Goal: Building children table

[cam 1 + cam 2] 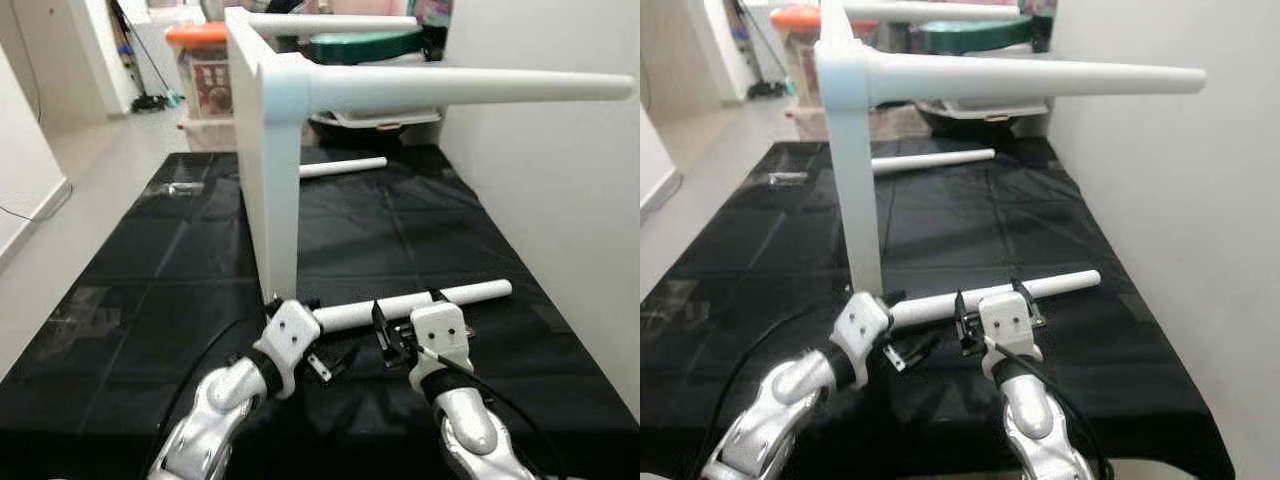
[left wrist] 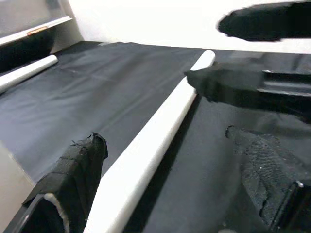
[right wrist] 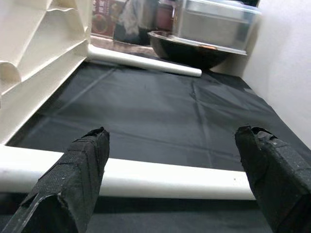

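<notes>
The white plastic children's tabletop (image 1: 268,180) is standing on its edge on the black plastic sheet (image 1: 180,310) that is covering the work table, and one long white tapered leg (image 1: 470,88) is already sticking out of its upper corner, pointing toward the white wall (image 1: 560,200) on the robot's right. A second fitted leg (image 1: 330,21) is showing farther back at the top.

Down in front, a fitted white round table leg (image 1: 410,304) is lying flat on the sheet, running from the foot of the tabletop out to the right. The left end effector (image 1: 318,362) is sitting low just beside the near end of that leg; its wrist camera is looking along the leg, with one black finger (image 2: 73,170) on either side of it, spread apart and not touching. The right end effector (image 1: 388,335) is hovering right at the middle of the same leg, its padded fingertips (image 3: 82,165) wide apart, the leg crossing between them, nothing clamped.

Farther back, another fitted white leg (image 1: 342,167) is lying on the sheet near the far edge. Behind it, an orange-lidded clear storage bin (image 1: 200,70) and a dark green lidded tub (image 1: 365,45) are sitting against the back.
</notes>
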Controlling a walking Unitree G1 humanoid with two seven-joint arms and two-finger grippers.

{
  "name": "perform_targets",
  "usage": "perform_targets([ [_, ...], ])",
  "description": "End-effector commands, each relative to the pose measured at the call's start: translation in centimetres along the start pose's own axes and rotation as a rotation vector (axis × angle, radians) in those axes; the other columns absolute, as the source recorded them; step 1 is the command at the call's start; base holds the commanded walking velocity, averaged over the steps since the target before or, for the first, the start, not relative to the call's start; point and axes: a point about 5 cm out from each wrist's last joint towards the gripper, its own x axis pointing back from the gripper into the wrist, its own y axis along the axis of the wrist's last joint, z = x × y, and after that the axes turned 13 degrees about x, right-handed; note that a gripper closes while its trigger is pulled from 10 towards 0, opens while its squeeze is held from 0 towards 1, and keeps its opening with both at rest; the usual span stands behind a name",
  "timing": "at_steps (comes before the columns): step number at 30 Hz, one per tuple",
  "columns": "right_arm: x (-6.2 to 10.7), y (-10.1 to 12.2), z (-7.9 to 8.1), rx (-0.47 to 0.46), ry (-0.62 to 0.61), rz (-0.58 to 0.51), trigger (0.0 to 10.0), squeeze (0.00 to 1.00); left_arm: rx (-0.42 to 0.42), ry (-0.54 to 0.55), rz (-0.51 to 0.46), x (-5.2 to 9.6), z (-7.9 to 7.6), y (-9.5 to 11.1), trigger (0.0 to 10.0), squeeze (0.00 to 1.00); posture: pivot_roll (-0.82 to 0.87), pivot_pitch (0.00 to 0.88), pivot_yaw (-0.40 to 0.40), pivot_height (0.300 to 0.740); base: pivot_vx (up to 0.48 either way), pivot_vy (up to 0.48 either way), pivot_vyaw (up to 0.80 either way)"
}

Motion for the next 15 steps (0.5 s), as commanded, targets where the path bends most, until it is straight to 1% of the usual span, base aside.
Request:
perform_targets([
  [1, 0.2, 0.1, 0.0, 0.001, -0.006, -0.004, 10.0, 0.0, 0.008, -0.003, 0.003, -0.3, 0.4, -0.2, 10.0, 0.0, 0.03, 0.05, 0.014, 0.74, 0.0, 0.0, 0.0],
  [3, 0.3, 0.1, 0.1, -0.001, -0.007, -0.004, 10.0, 0.0, -0.012, -0.01, -0.001, -1.0, 0.7, 0.2, 10.0, 0.0, 0.03, 0.056, 0.017, 0.74, 0.0, 0.0, 0.0],
  [5, 0.3, 0.1, 0.1, -0.001, -0.007, -0.004, 10.0, 0.0, -0.012, -0.01, -0.001, -1.0, 0.7, 0.2, 10.0, 0.0, 0.03, 0.056, 0.017, 0.74, 0.0, 0.0, 0.0],
  [8, 0.5, 0.2, 0.3, -0.01, -0.004, 0.001, 10.0, 0.0, -0.026, -0.018, -0.002, -2.1, 0.9, 0.6, 10.0, 0.0, 0.03, 0.076, 0.029, 0.74, 0.0, 0.0, 0.0],
  [9, 0.7, 0.2, 0.4, -0.016, -0.003, 0.004, 10.0, 0.0, -0.07, 0.047, 0.007, -2.9, 1.7, 0.7, 10.0, 0.0, 0.04, 0.086, 0.034, 0.74, 0.0, 0.0, 0.0],
  [10, 0.7, 0.3, 0.4, -0.018, -0.003, 0.004, 10.0, 0.0, -0.093, 0.083, 0.007, -3.1, 2.2, 0.8, 10.0, 0.0, 0.03, 0.091, 0.036, 0.74, 0.0, 0.0, 0.0],
  [11, 0.7, 0.3, 0.4, -0.018, -0.003, 0.004, 10.0, 0.0, -0.093, 0.083, 0.007, -3.1, 2.2, 0.8, 10.0, 0.0, 0.03, 0.091, 0.036, 0.74, 0.0, 0.0, 0.0],
  [12, 0.8, 0.3, 0.4, -0.02, -0.004, 0.003, 10.0, 0.0, -0.112, 0.113, 0.004, -3.3, 2.5, 0.9, 10.0, 0.0, 0.03, 0.092, 0.036, 0.74, 0.0, 0.0, 0.0],
  [15, 0.8, 0.3, 0.4, -0.02, -0.004, 0.003, 10.0, 0.0, -0.115, 0.117, 0.002, -3.4, 2.6, 0.9, 10.0, 0.0, 0.03, 0.092, 0.036, 0.74, 0.0, 0.0, 0.0],
])
